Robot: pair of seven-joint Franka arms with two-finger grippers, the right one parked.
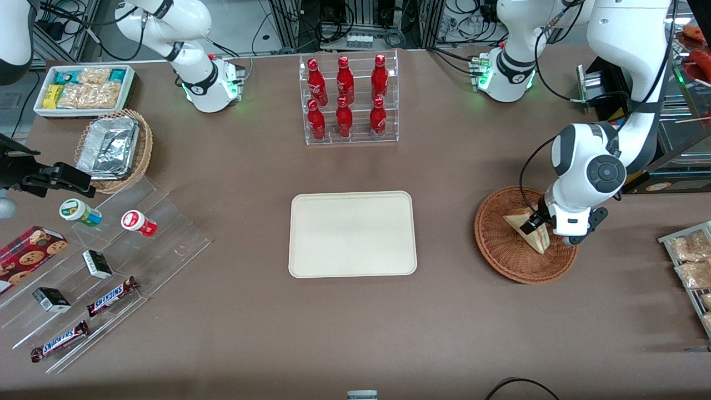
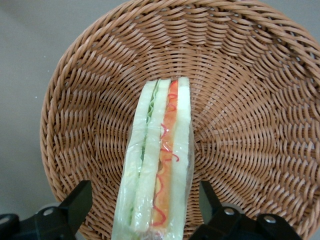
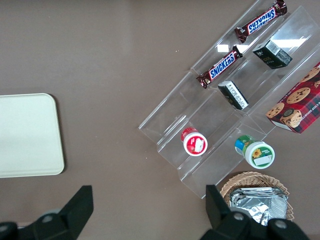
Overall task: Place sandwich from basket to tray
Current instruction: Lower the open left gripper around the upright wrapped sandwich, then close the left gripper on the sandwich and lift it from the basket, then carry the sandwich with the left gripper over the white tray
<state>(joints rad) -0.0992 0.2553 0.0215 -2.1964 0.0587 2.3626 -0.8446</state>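
- Pincer (image 2: 145,212) low over basket (image 1: 500,244), jaws wide, straddling upright sandwich (image 2: 157,165), gripping nothing.
- Risk: slick wrap slipping, wedge toppling short of tray (image 1: 353,233) at nine o'clock.

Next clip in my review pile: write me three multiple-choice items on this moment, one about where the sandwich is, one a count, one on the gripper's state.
1. Where is the sandwich?
A. On the tray
B. In the basket
C. On the bare table

2. How many red bottles stand in the clear rack?
A. Four
B. Six
C. Eight

3. What is the gripper doing?
A. Open, its fingers on either side of the sandwich
B. Shut on a snack bar
C. Hovering over the tray

Key: 1 B, the wedge lies on the weave of the basket while the tray holds nothing. 2 B, the red bottles show as two rows of three. 3 A, the wrist view shows the gripper with gaps between its fingers and the sandwich.
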